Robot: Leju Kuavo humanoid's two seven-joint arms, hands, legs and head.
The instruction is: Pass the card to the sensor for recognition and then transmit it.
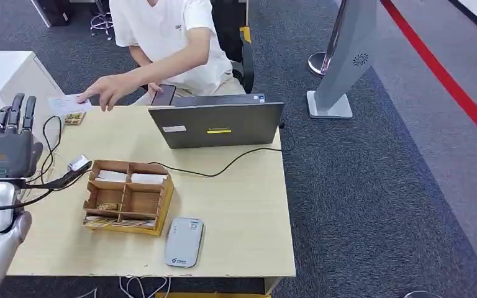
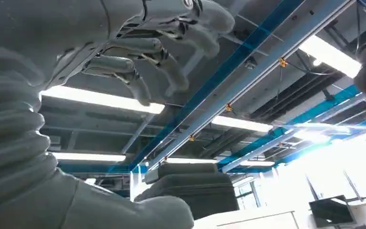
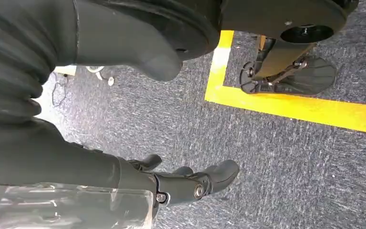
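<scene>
Handover stage | left hand [image 1: 5, 146] raised, fingers apart, empty | card [image 1: 68, 102] ahead of it under a person's hand [image 1: 109, 92] | right hand [image 3: 190, 183] hangs, fingers loosely curled, empty | next likely: fetch another card from wooden tray [image 1: 161, 208] beside it

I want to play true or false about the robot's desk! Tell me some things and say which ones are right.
1. The left hand is raised, fingers up, holding nothing. True.
2. The laptop lies flat and closed. False: it stands open, its lid's back towards the robot.
3. The grey card reader lies near the table's front edge, beside the wooden box. True.
4. The wooden box is one big open space. False: dividers split it into compartments.
5. A person's hand reaches over the table's far side. True.
6. The right hand rests on the table. False: it hangs over grey carpet.
</scene>
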